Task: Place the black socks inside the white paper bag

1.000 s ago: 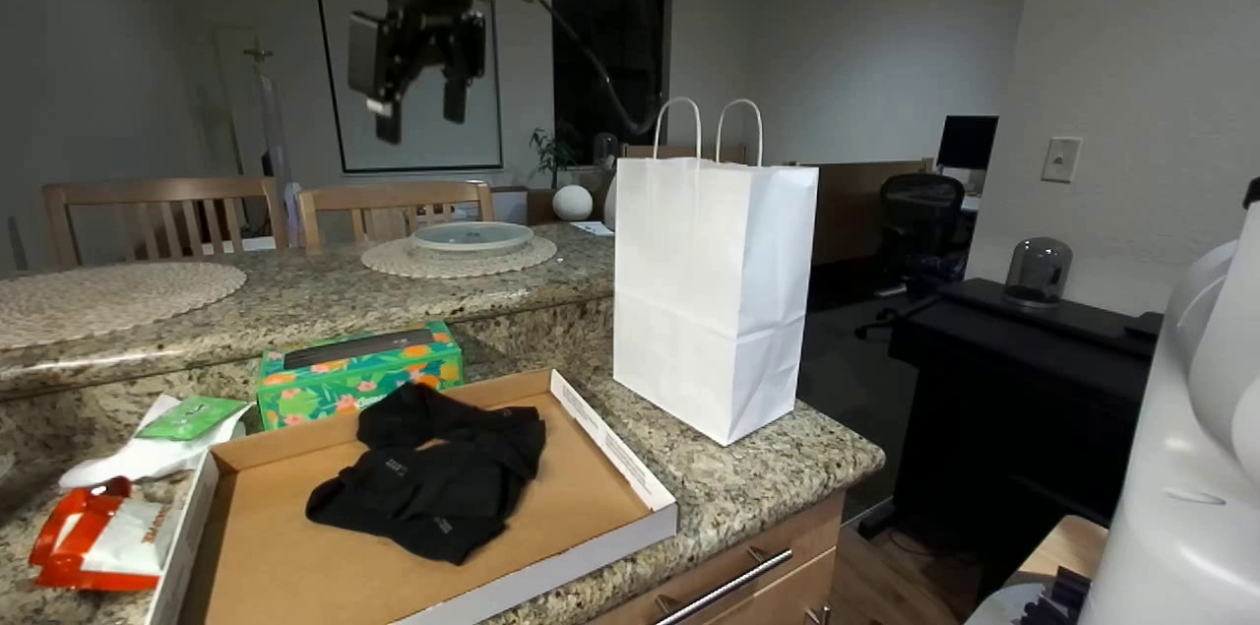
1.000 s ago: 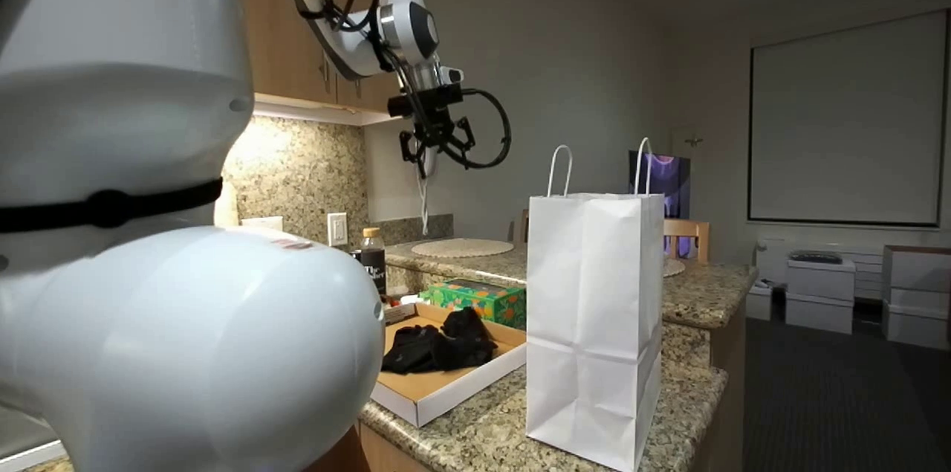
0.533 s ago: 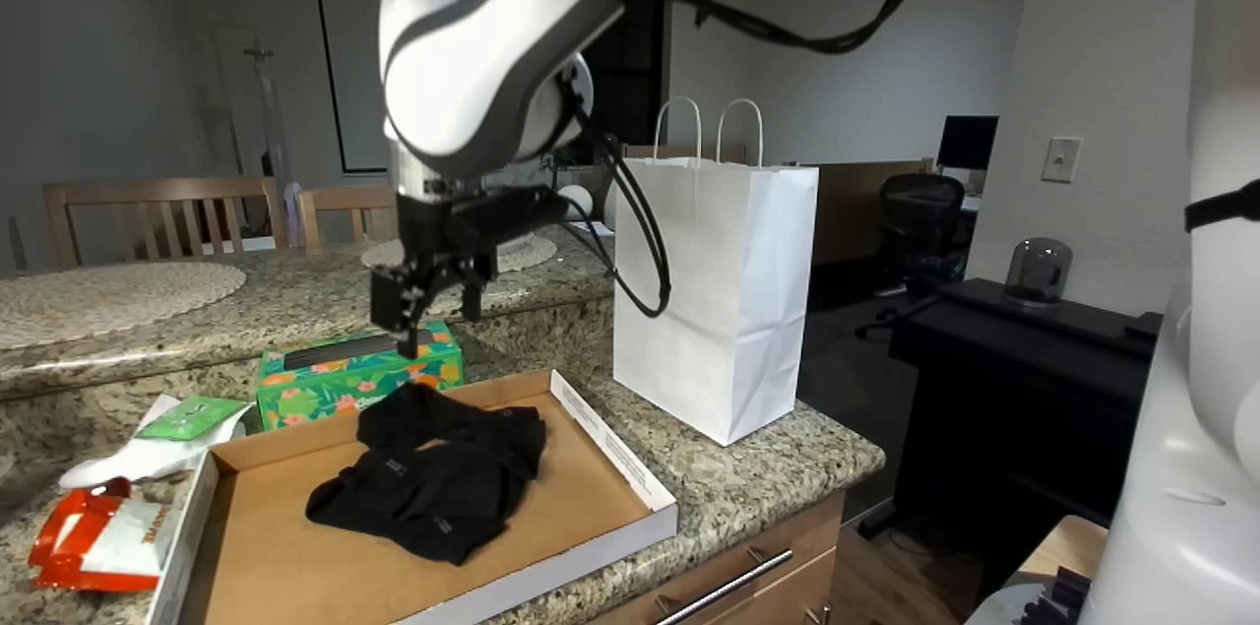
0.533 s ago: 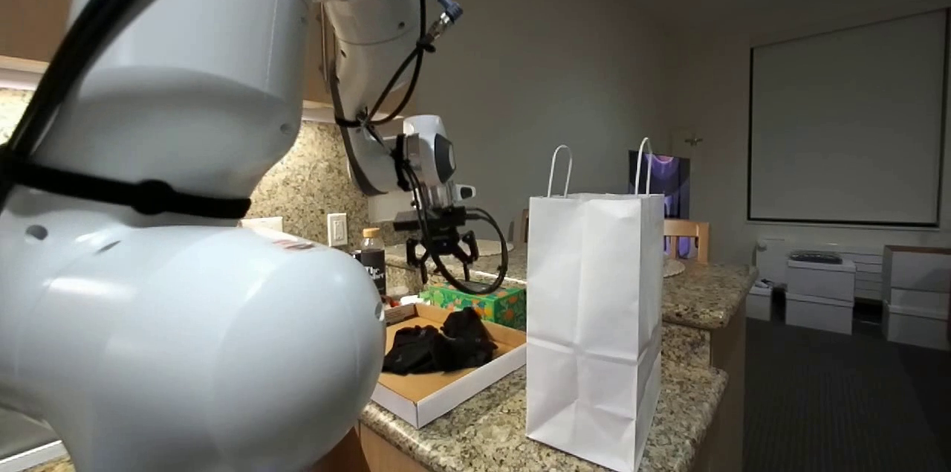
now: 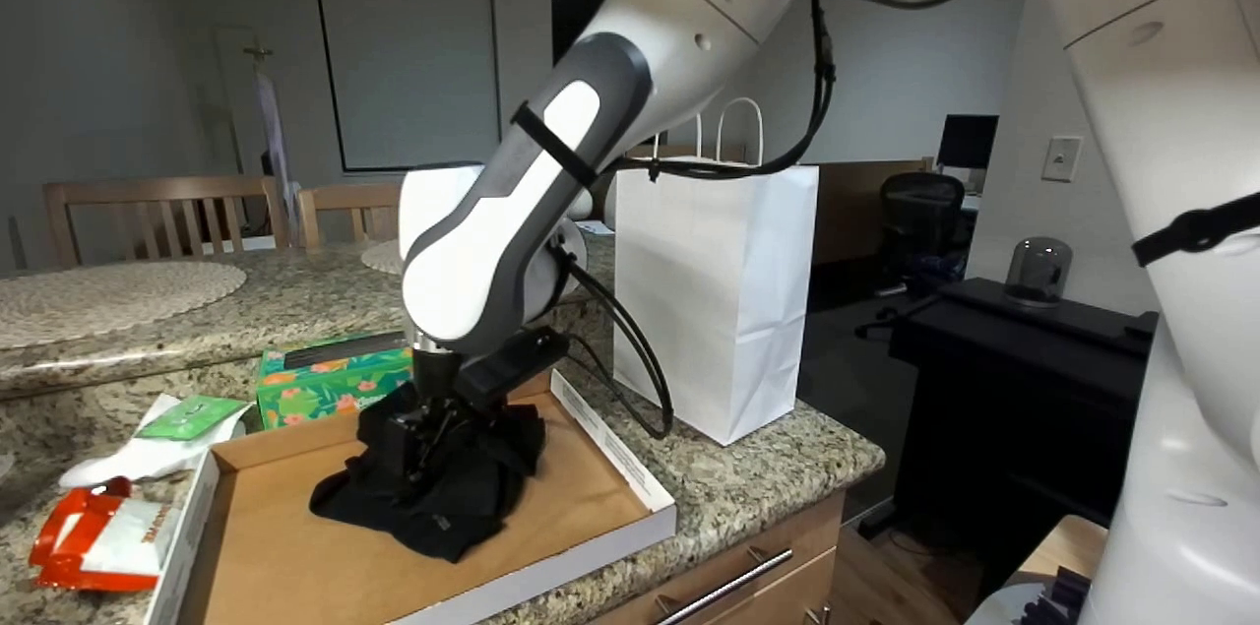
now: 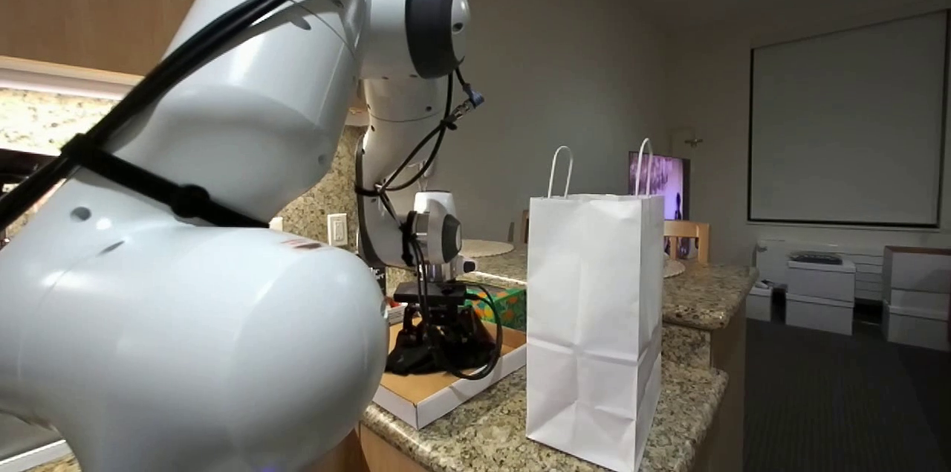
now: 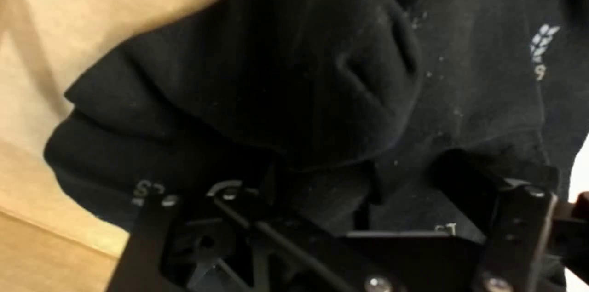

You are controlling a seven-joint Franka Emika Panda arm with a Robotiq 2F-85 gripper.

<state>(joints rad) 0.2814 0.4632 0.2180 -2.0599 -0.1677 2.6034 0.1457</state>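
Note:
The black socks (image 5: pixel 458 519) lie in a loose heap in a shallow cardboard tray (image 5: pixel 285 571). Their folded fabric (image 7: pixel 322 76) fills most of the wrist view, with pale printed marks on it. My gripper (image 7: pixel 361 165) is right down at the heap, pointing downward. Its fingers stand wide apart with sock fabric below and between them; whether the tips press into the cloth is too dark to tell. In both exterior views the black gripper (image 6: pixel 446 353) blends with the socks. The white paper bag (image 5: pixel 689 310) stands upright beside the tray, handles up; its inside is hidden.
A green floral tissue box (image 5: pixel 325 384) sits behind the tray against the raised granite ledge (image 5: pixel 295 310). A red and white packet (image 5: pixel 103 541) and a green packet (image 5: pixel 194 418) lie to the left of the tray. My arm's cable passes close to the bag.
The arm has swung in and come down from high above the counter to the sock heap in the tray. The bag and tray have stayed in place.

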